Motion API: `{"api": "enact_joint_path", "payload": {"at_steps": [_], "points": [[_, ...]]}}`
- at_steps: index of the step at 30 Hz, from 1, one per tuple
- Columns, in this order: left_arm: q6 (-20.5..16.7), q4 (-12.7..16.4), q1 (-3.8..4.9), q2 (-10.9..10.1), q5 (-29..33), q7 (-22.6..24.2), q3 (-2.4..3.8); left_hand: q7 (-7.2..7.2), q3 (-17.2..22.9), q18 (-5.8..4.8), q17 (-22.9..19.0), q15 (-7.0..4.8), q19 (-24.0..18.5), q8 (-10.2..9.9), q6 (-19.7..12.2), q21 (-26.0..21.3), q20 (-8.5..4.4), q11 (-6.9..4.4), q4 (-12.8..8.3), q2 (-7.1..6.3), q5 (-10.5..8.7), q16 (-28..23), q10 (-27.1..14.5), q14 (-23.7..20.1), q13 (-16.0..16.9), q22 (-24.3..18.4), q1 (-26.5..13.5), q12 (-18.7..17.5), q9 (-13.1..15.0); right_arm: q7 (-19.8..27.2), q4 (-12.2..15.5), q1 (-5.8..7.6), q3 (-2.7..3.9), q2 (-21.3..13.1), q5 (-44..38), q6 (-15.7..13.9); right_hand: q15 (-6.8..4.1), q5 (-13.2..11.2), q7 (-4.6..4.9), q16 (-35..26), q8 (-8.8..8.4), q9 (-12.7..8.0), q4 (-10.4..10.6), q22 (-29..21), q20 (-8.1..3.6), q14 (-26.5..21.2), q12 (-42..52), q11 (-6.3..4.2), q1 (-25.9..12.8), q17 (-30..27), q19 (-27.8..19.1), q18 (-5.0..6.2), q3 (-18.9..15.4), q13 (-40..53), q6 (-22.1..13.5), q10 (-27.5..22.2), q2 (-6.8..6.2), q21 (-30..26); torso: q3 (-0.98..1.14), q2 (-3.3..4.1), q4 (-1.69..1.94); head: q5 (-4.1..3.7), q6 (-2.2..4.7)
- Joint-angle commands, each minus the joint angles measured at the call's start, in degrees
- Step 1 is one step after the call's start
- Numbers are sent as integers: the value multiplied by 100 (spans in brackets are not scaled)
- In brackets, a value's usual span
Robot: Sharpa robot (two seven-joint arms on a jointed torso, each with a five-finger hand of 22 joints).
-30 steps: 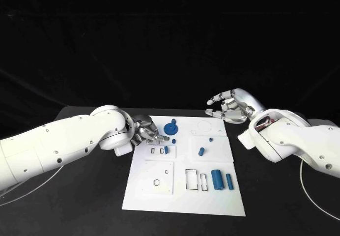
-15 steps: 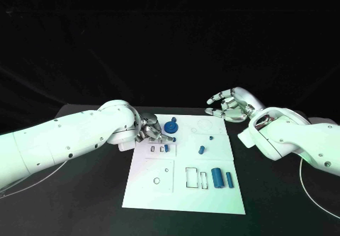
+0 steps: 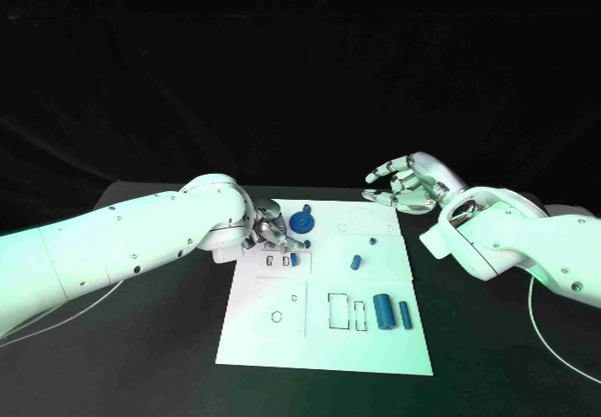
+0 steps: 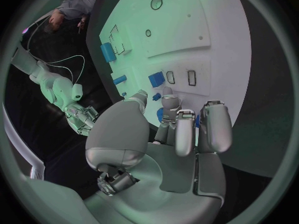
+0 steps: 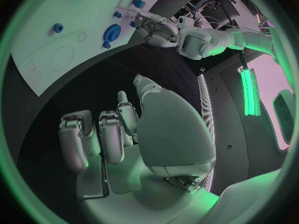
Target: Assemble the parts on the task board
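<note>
The white task board (image 3: 263, 343) lies in the middle of the black table. A blue gear (image 3: 302, 226) stands near its far left corner. My left hand (image 3: 266, 229) is at the gear's left side with its fingers (image 4: 177, 127) curled, and blue shows between them. They do not grip the gear. A small blue block (image 3: 293, 259) sits beside two empty slot outlines just in front of that hand. My right hand (image 3: 403, 187) hovers past the board's far right corner, its fingers (image 5: 99, 134) loosely bent and apart, holding nothing.
On the board lie a short blue peg (image 3: 356, 262), a tiny blue piece (image 3: 373, 242) and two blue cylinders (image 3: 383, 313) beside a rectangular slot (image 3: 338, 311). Circle outlines (image 3: 363, 222) mark the far right area. Black table (image 3: 501, 347) lies on both sides.
My left arm has swung in and its hand has crept a little toward the gear. The right hand has stayed where it was.
</note>
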Motion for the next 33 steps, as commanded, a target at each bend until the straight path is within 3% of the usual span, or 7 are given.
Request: {"api": "enact_joint_path", "payload": {"at_steps": [1,14,33], "points": [[156,-43,6,55,-32,-23,-15,-16,33,-92,1377,-34,33,24,-40,29,-8,-23,0,3,-19,35,4,573,0,8,49,25,8,-49,-3,-3,-1,8,-104,83,-44,38,-11,-36,34,6,20,1510,-32,534,-8,-42,-76,1285,588,-39,4,174,19,-6,13,25,0,2,-4,-15,-18],[251,-113,4,148,9,-24,-56,-19,86,-98,1397,-34,41,29,-45,50,-7,-25,-7,2,-19,49,13,580,20,46,130,47,43,-68,-33,-15,-2,41,-118,90,-45,48,-12,-39,37,6,21,1510,-33,532,-14,-43,-86,1280,588,-39,7,168,19,-12,14,25,6,-3,8,-38,-69],[397,-87,4,167,20,-18,-60,-36,467,-104,1413,-48,40,2,-39,89,-16,-43,-6,-80,-18,60,38,585,73,107,418,100,148,-88,-54,-26,-4,54,-120,89,-49,79,-16,-44,44,7,17,1507,-36,530,-13,-46,-97,1271,586,-38,21,168,19,-9,22,21,4,-1,4,-37,-73]]}}
